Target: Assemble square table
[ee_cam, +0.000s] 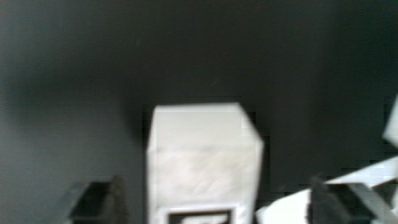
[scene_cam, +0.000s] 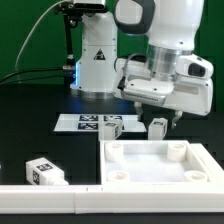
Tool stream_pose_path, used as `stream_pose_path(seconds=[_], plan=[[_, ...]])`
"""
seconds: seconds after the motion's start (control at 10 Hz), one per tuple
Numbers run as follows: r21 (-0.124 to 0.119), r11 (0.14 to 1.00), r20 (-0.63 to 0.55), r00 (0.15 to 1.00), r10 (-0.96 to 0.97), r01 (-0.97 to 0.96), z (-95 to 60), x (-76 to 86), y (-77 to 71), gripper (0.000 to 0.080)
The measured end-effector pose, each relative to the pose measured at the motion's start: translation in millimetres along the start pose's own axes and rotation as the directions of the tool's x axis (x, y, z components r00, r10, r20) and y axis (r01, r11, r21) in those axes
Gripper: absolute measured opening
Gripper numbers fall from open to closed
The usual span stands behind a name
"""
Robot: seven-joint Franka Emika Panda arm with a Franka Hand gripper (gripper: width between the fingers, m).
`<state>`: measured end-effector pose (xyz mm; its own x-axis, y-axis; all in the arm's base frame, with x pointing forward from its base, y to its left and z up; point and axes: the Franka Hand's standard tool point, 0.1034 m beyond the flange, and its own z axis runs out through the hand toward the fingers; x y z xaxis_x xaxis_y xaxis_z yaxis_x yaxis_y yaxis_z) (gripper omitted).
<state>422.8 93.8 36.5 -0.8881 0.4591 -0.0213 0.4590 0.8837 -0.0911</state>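
The white square tabletop (scene_cam: 155,160), with a raised rim and round corner holes, lies at the front of the exterior view's right. A short white leg (scene_cam: 157,127) lies just behind its far edge. My gripper (scene_cam: 158,114) hangs right over that leg. In the wrist view the leg (ee_cam: 205,160) sits between the two dark fingers (ee_cam: 89,200), with a gap on each side, so my gripper (ee_cam: 222,205) is open around it. A second leg (scene_cam: 110,125) lies by the marker board (scene_cam: 85,122). A third tagged leg (scene_cam: 45,172) lies at the front left.
A long white rail (scene_cam: 50,192) runs along the front edge on the exterior view's left. The robot's base (scene_cam: 95,65) stands at the back. A white corner of the marker board shows beside one finger in the wrist view.
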Motion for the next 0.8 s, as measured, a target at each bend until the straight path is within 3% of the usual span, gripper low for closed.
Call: stream_pose_path(seconds=[0.1, 0.2, 0.3, 0.4, 0.8], plan=[[-0.007, 0.997, 0.023, 0.997, 0.080, -0.080, -10.0, -8.5, 1.9, 0.0626], [-0.021, 0.989, 0.042, 0.988, 0.148, -0.147, -18.2, -16.7, 5.5, 0.0643], [-0.048, 0.938, 0.053, 0.937, 0.346, -0.343, -26.1, -21.1, 14.9, 0.0648], [-0.071, 0.918, 0.060, 0.917, 0.393, -0.389, -33.4, -26.9, 23.2, 0.0648], [-0.096, 0.773, 0.021, 0.775, 0.631, -0.627, -29.1, -22.5, 26.3, 0.0649]])
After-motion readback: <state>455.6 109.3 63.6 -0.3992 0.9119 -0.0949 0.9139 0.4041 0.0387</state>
